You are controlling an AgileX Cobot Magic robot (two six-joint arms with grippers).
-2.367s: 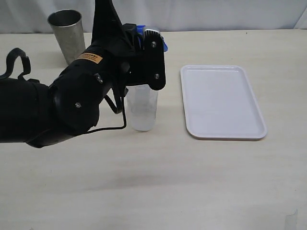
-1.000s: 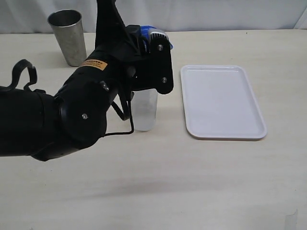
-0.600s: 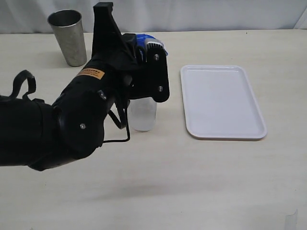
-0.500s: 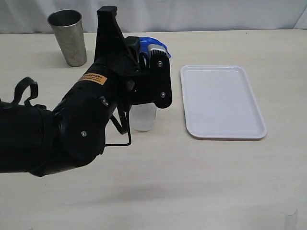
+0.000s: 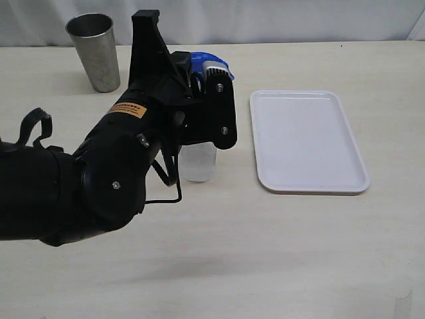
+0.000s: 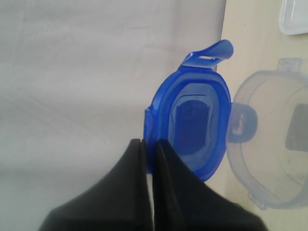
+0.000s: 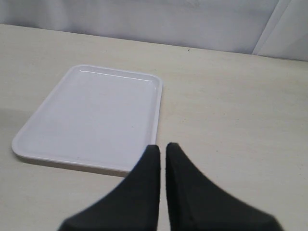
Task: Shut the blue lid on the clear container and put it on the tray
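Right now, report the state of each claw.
Left claw: closed, pinching the blue lid by its edge.
Right claw: closed, holding nothing.

you have the container near the middle of the table, the lid raised above it, the tray near at three o'clock, the cup well apart at ten o'clock.

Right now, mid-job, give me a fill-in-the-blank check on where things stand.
The left end effector pinches a lid coloured ____.
In the exterior view, the container stands to the ____ of the tray.
The right end effector is shut and holds ____.
Missing words: blue; left; nothing.
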